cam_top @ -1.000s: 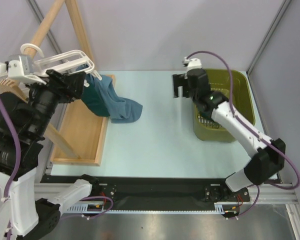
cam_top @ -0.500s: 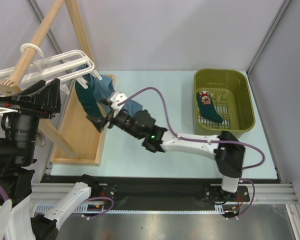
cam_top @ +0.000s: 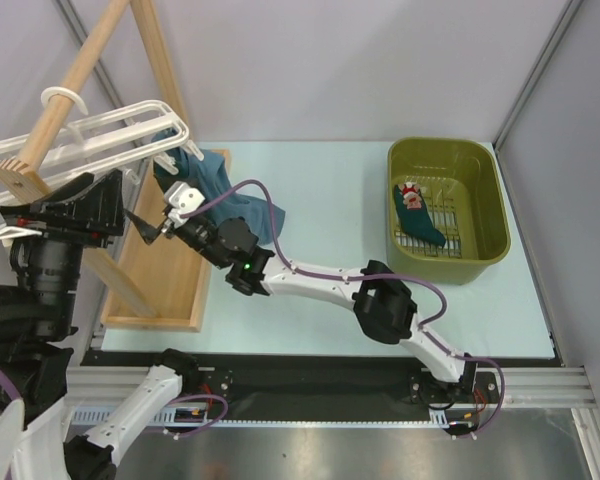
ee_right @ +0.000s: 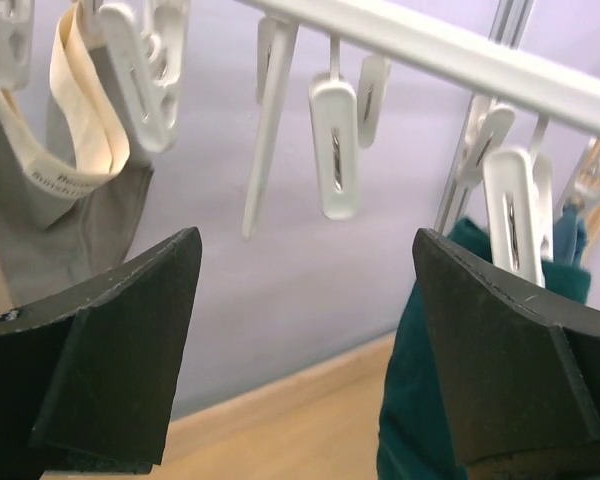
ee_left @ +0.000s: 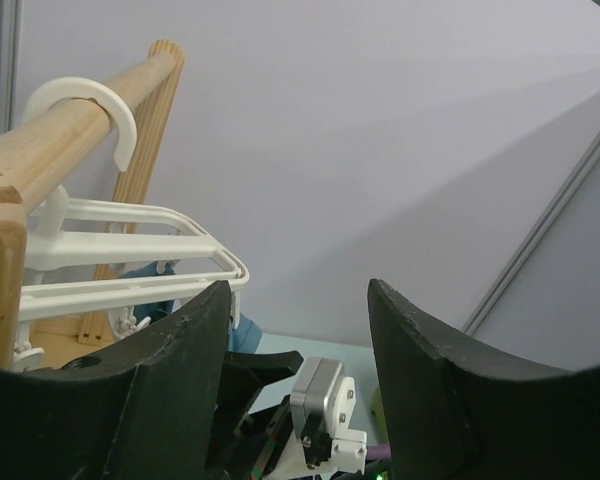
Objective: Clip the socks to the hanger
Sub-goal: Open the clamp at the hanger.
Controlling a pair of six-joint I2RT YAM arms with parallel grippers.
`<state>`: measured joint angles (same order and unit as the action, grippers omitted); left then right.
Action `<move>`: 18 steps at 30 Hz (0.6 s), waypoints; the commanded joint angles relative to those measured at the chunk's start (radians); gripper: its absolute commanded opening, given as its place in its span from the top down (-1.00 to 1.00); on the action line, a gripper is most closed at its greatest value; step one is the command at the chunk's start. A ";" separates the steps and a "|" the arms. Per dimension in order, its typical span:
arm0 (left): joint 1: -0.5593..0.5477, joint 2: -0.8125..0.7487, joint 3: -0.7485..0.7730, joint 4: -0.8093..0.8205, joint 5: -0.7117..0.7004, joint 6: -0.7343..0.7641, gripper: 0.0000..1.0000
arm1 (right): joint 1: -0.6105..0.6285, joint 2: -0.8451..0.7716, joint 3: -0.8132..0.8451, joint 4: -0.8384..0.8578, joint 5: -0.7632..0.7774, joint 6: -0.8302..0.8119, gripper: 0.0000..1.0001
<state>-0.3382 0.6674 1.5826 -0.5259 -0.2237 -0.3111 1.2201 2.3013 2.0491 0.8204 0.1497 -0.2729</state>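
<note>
The white hanger [cam_top: 110,135] hangs by its hook from the wooden rod at the far left. It also shows in the left wrist view [ee_left: 130,270] and as a bar [ee_right: 430,50] with dangling clips [ee_right: 333,150]. A dark teal sock [cam_top: 205,175] hangs from it, at the right of the right wrist view [ee_right: 430,400]. A bluer sock hangs from it too. A teal sock with a red-and-white motif [cam_top: 417,222] lies in the basket. My right gripper [cam_top: 150,225] [ee_right: 305,250] is open and empty below the clips. My left gripper [cam_top: 98,190] [ee_left: 298,300] is open and empty beside the hanger.
The wooden A-frame rack has a top rod [cam_top: 70,90] and a flat base tray [cam_top: 165,270] at the left. An olive basket [cam_top: 480,170] stands at the back right. A grey cloth with a beige band [ee_right: 60,170] hangs at the left of the right wrist view.
My right arm has swung from the basket across the table to just under the hanger's clips. My left gripper has drawn back leftward from the hanger.
</note>
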 commanded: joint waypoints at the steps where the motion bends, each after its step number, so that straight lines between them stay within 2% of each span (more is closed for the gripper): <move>1: -0.005 -0.008 -0.007 0.015 -0.025 0.029 -0.25 | -0.011 0.056 0.137 0.057 0.014 -0.045 -0.79; 4: -0.009 -0.011 -0.006 0.015 -0.037 0.047 -0.26 | -0.025 0.099 0.210 0.034 0.028 -0.028 -0.74; 18: -0.012 -0.017 -0.012 0.015 -0.034 0.046 -0.29 | -0.045 0.141 0.282 0.010 -0.027 0.006 -0.49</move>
<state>-0.3420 0.6579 1.5753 -0.5259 -0.2569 -0.2863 1.1637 2.4313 2.2646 0.8143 0.1402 -0.2638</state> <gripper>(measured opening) 0.644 0.750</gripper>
